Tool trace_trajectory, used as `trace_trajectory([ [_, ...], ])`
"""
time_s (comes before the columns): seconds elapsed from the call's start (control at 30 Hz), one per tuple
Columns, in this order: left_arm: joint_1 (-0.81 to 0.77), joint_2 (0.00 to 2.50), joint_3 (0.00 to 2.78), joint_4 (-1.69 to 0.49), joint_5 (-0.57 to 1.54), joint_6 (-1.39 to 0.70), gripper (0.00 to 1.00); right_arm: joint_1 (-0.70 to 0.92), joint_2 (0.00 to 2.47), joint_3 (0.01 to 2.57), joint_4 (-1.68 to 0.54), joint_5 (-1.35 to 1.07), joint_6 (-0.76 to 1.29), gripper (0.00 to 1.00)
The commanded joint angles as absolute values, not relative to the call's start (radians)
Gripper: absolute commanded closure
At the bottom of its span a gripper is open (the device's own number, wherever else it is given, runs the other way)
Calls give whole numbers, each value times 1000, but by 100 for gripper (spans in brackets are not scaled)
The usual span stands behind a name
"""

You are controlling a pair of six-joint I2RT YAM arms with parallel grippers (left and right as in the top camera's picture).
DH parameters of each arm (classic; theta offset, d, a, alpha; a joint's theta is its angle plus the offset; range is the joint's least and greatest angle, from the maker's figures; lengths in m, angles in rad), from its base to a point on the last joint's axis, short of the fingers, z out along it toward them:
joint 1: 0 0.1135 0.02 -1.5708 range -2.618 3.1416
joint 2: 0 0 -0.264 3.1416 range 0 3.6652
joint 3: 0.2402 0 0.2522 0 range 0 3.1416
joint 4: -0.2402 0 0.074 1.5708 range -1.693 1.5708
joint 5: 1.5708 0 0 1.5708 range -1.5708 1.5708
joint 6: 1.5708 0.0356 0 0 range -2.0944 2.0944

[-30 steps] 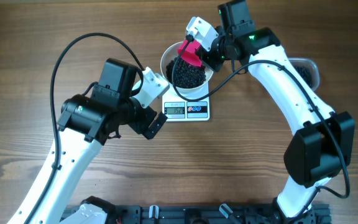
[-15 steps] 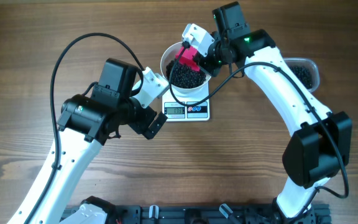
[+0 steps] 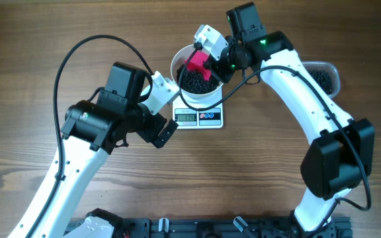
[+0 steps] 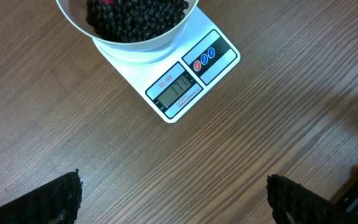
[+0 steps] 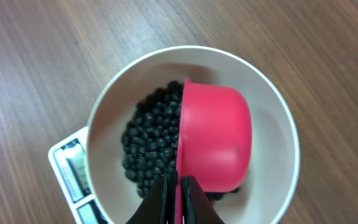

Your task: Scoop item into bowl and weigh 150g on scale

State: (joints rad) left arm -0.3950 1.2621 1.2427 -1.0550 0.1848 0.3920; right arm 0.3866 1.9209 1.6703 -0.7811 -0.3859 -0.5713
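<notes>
Evidently your right jaws gripped the pink scoop (image 5: 213, 140), tipped just beyond them in the bowl (image 5: 269, 124) to shed beads (image 5: 148, 143); your left jaws gaped empty.

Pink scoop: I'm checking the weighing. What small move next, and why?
Probably lift the pink scoop clear of the white bowl: the right gripper holds it tipped low over the black beads, and any contact could skew the scale.

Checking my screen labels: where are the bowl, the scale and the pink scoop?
bowl (image 5: 276, 143), right wrist view, bare inner wall at right.
scale (image 4: 176, 89), left wrist view, on its display.
pink scoop (image 5: 215, 140), right wrist view, outside of the cup.
</notes>
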Motion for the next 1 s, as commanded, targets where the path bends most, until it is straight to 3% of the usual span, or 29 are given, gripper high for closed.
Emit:
trace_trajectory([
  [0.0,-389,1257,1237,-1056,198,412,0,354,1917,1666,-783,-491,-519,96],
  [0.97,-389,1257,1237,-1056,198,412,0,289,1721,1669,-812,-497,-467,96],
])
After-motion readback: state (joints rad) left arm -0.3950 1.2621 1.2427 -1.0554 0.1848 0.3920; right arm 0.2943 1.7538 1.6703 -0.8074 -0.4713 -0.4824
